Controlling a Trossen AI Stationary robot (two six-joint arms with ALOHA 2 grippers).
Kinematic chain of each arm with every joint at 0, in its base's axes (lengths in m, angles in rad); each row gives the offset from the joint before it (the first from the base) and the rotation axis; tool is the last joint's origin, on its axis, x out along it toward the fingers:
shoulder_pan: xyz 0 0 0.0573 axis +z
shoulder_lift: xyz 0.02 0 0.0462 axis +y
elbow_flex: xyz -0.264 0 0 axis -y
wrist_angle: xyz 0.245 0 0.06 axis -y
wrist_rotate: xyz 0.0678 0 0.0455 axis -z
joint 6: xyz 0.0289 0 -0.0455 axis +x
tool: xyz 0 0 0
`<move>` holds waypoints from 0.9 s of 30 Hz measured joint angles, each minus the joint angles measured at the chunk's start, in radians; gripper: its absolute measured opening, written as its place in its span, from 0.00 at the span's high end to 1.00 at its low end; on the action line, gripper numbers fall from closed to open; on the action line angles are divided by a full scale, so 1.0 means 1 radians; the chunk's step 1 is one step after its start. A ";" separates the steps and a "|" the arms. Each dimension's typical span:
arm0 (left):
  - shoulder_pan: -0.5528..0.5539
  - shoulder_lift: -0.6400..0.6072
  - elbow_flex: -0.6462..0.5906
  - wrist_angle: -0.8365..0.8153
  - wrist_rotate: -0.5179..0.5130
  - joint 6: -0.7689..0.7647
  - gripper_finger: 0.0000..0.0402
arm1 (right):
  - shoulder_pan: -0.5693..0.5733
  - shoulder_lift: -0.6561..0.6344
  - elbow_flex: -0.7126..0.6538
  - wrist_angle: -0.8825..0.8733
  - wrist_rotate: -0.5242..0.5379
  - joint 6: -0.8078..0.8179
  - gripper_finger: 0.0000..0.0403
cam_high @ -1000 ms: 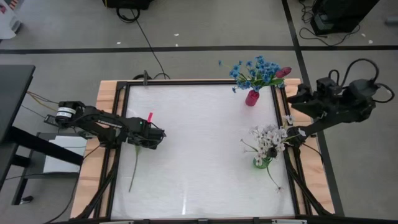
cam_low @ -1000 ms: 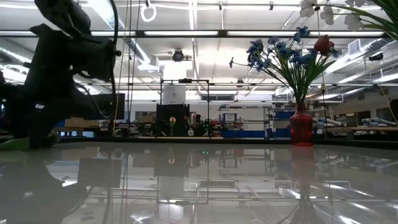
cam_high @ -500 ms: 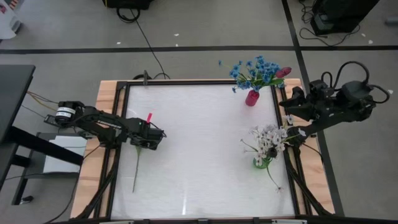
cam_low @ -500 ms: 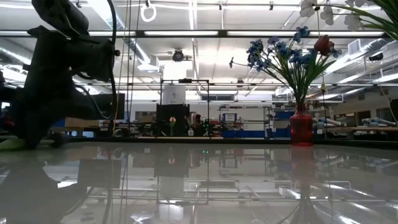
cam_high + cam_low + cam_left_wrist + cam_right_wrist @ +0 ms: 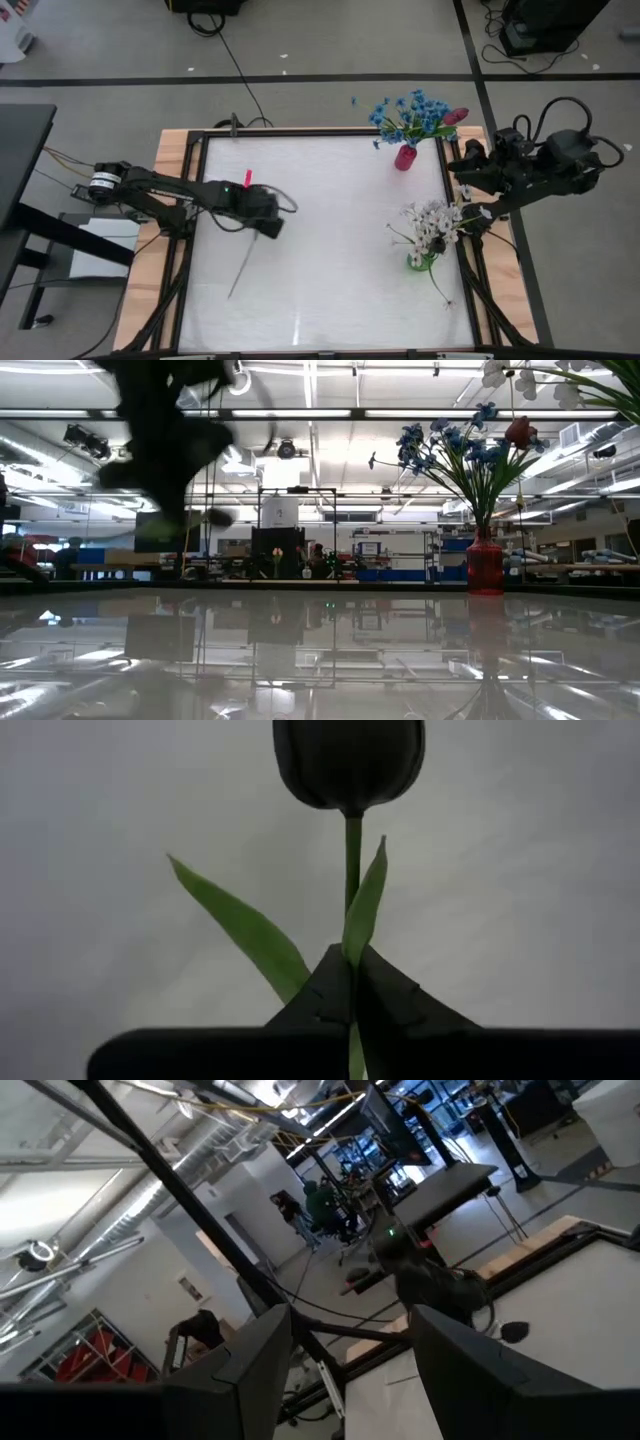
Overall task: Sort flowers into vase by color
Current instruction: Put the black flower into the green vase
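Observation:
My left gripper (image 5: 263,218) hangs over the table's left half, shut on a flower with a dark bud (image 5: 348,765), a green stem and two green leaves (image 5: 240,925). The red vase (image 5: 404,157) at the far right holds blue flowers (image 5: 405,110) and a red-pink bud (image 5: 455,116). The green vase (image 5: 420,261) at the right edge holds white flowers (image 5: 432,222). My right gripper (image 5: 350,1370) is open, raised beside the table's right edge (image 5: 462,165), with nothing between its fingers. My left gripper pinches the flower's green stem (image 5: 351,880) between its two fingers, a short way below the bud, where the leaves branch off. The fingers point steeply down and lie across the stem. The long part of the stem (image 5: 241,272) slants toward the near left; I cannot tell whether its end touches the table.
The white tabletop (image 5: 330,230) has a dark frame and wooden side rails (image 5: 150,250). A thin stem (image 5: 440,290) runs from the green vase toward the near edge. In the low view the red vase (image 5: 485,565) stands at the far right.
My left gripper has risen and moved toward the table's right edge, turning as it went, mostly in the last half second. The flower has gone with it: its stem, which lay on the table pointing at the near edge, now slants below the gripper, farther right.

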 joint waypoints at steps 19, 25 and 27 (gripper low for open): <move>-0.031 0.054 0.387 0.842 -0.169 0.691 0.98 | 0.000 0.214 0.000 0.150 0.021 -0.140 0.47; -0.036 0.138 0.492 0.843 -0.155 0.751 0.98 | 0.000 0.296 0.000 0.212 0.024 -0.144 0.47; -0.036 0.171 0.537 0.849 -0.133 0.774 0.98 | 0.000 0.319 0.000 0.229 0.024 -0.155 0.47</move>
